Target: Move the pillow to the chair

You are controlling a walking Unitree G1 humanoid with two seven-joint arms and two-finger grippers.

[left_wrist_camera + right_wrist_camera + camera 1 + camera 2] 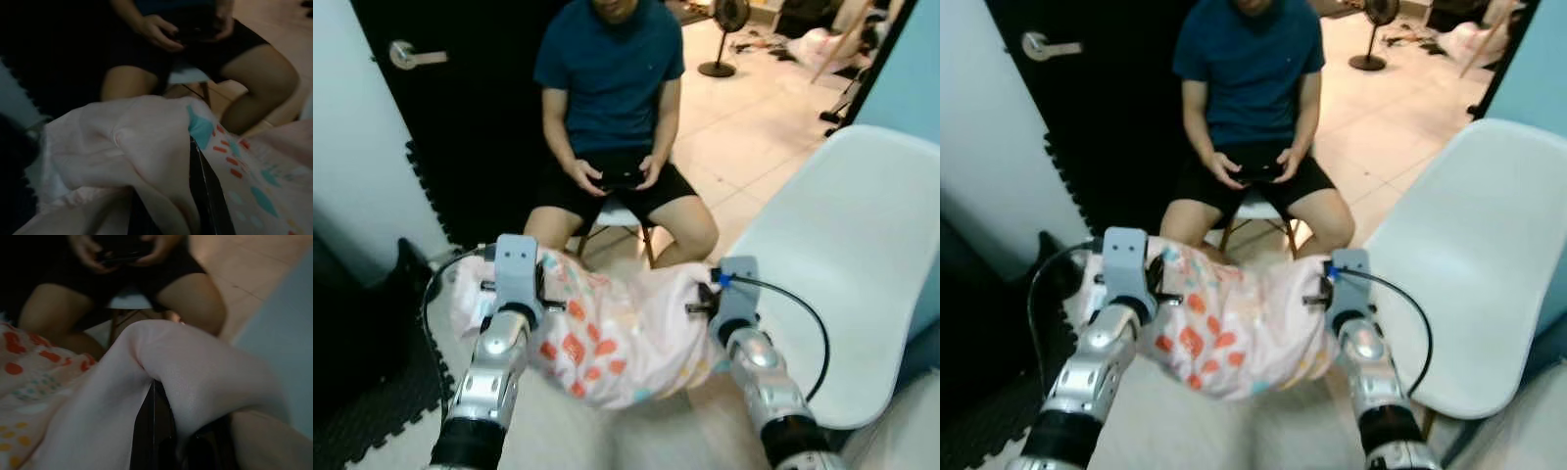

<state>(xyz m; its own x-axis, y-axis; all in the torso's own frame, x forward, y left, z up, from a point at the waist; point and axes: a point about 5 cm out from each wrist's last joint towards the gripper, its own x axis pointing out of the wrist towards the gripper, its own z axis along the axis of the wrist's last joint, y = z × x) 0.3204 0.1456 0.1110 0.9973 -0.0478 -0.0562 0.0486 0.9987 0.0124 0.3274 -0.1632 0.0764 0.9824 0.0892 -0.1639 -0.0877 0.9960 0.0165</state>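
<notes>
Between the arms: the pillow (617, 338) hangs crosswise, 1 end pinched in each tool.
Left tool (198, 161): closed on the pillow's left end.
Right tool (154, 404): closed on its right end.
Chair (847, 264): just beside the right arm, seat bare.
In the way: a seated person (612, 117) straight ahead, not toward the chair.

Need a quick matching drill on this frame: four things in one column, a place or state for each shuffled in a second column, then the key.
Things:
1. pillow
2. chair
3. person
4. fan

Places or states:
A. standing on the tiled floor far behind
B. white, seat bare, on the robot's right
C. held up between the left gripper and right gripper
D. seated on a stool straight ahead, holding a dark device

Pairs: 1-C, 2-B, 3-D, 4-A
</notes>
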